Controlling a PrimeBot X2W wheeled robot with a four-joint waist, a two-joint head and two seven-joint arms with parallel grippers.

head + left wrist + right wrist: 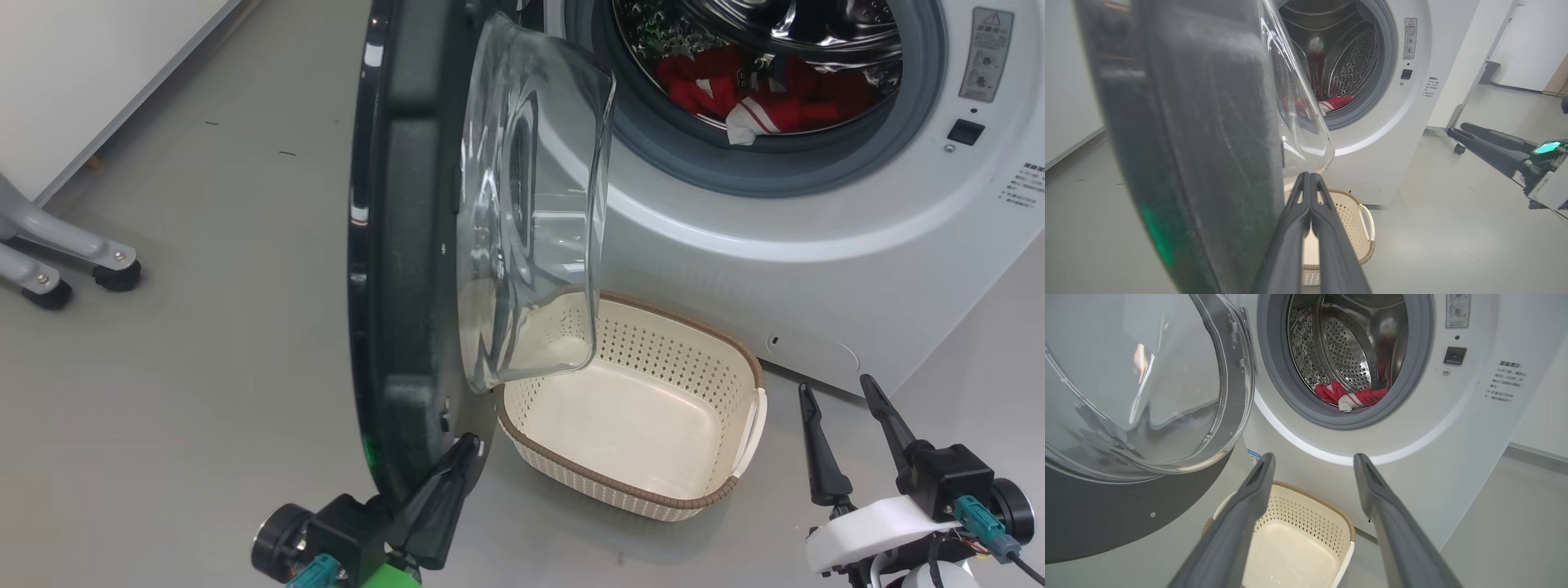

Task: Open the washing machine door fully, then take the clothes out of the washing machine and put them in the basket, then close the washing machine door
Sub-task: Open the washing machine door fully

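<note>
The washing machine door stands swung out edge-on, black rim toward me, its clear glass bowl bulging to the right over the basket. My left gripper is shut with nothing held, its tips against the inner side of the door's lower edge. Red and white clothes lie at the bottom of the steel drum of the white washing machine. The empty cream basket sits on the floor before the machine. My right gripper is open to the basket's right, pointing at the machine's lower front.
Grey wheeled legs of a stand rest on the floor at far left, near a white wall. Open grey floor spreads left of the door and around the basket. A caster shows right of the machine.
</note>
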